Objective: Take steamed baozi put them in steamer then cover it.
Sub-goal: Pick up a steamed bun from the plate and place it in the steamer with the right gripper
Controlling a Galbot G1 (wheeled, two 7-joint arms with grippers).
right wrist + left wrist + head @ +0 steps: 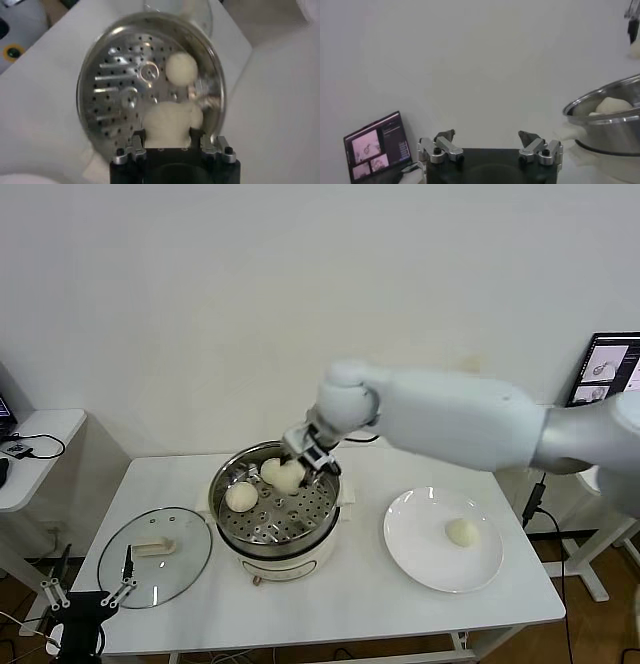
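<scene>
Right gripper (297, 461) hangs over the steamer (322, 524) at table centre, jaws clamped on a baozi (291, 475); two more baozi (241, 497) lie on the tray; one sits on the plate (420, 556) at 3 o'clock; glass cover (190, 562) lies at 9 o'clock; left gripper (88, 588), jaws apart, waits at 8 o'clock.

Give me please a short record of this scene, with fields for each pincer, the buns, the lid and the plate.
right pincer: over the round shiny steel steamer, shut on a cream-white round dough bun
left pincer: open, low beside the table's near left corner, idle
buns in steamer: two on the tray, one lying apart, besides the held one
round clear glass lid: flat on the table, left of the steamer
flat white plate: one bun left
</scene>
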